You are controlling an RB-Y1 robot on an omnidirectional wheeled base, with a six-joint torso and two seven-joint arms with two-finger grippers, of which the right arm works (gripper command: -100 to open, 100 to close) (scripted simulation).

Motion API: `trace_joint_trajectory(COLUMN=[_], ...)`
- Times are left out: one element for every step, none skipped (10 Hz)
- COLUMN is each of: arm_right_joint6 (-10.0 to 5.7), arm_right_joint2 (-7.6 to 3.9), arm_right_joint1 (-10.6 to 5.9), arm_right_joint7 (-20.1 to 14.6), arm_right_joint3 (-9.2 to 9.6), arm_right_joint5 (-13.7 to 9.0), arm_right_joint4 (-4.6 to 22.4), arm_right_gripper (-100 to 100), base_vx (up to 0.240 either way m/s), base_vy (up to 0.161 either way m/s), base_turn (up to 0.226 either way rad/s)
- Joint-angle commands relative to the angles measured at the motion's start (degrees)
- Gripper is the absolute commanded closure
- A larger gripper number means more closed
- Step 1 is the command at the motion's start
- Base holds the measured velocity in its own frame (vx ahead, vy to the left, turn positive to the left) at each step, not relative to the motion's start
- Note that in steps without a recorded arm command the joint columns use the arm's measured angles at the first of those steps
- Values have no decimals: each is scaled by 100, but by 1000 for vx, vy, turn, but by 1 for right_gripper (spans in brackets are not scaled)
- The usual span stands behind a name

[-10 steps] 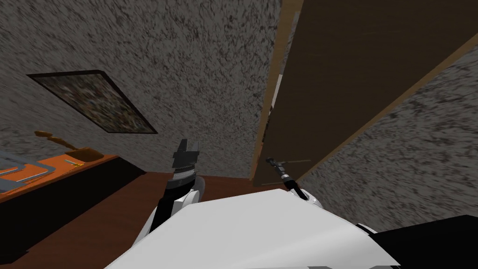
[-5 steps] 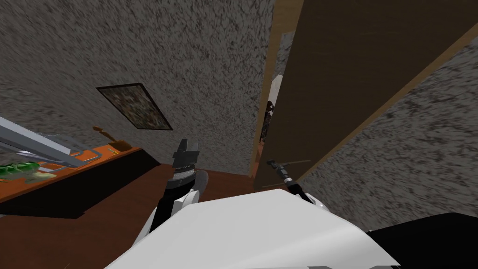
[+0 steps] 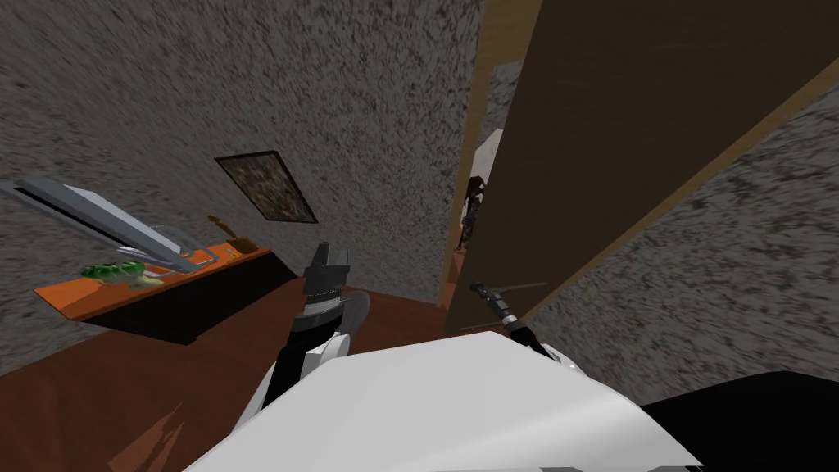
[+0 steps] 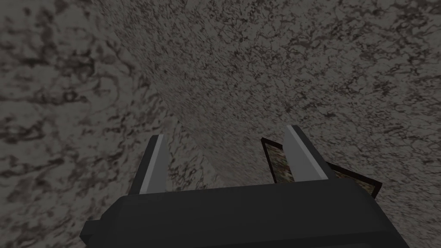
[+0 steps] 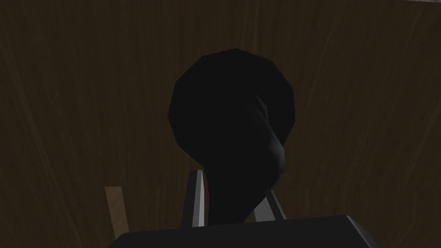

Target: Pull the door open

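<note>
Orange counter (image 3: 82, 293) far left w/ green item (image 3: 111, 270) on top. Dark brown wood-grain door (image 3: 639, 123) front-right, ajar from tan frame (image 3: 500, 33). R gripper (image 5: 232, 185) clenched on black lever handle (image 5: 232, 112). L gripper (image 4: 226, 131) raised, fingers apart, empty.

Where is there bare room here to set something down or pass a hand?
Bare floor runs between the counter and the door. The gap at the door's edge is narrow, tight for a hand. The counter top is crowded with a grey rack and green item. At the handle, the right hand is clamped on.
</note>
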Motion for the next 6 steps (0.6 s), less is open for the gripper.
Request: trace_joint_trajectory(arm_right_joint6=[-142, -224, -310, -396, -438, -519], arm_right_joint2=[-37, -72, -107, -143, -161, -194], arm_right_joint1=[23, 51, 81, 110, 125, 152], arm_right_joint7=[-33, -59, -86, -114, -127, -153], arm_right_joint3=[54, 88, 123, 159, 176, 209], arm_right_joint5=[-1, -8, -16, -23, -27, -34], arm_right_joint4=[71, 100, 130, 160, 174, 202], arm_right_gripper=[100, 100, 100, 100, 100, 100], base_vx=[-170, -210, -226, -218, -180, -163], base_vy=[-57, -61, -71, -88, -68, -56], base_turn=[137, 166, 171, 179, 108, 108])
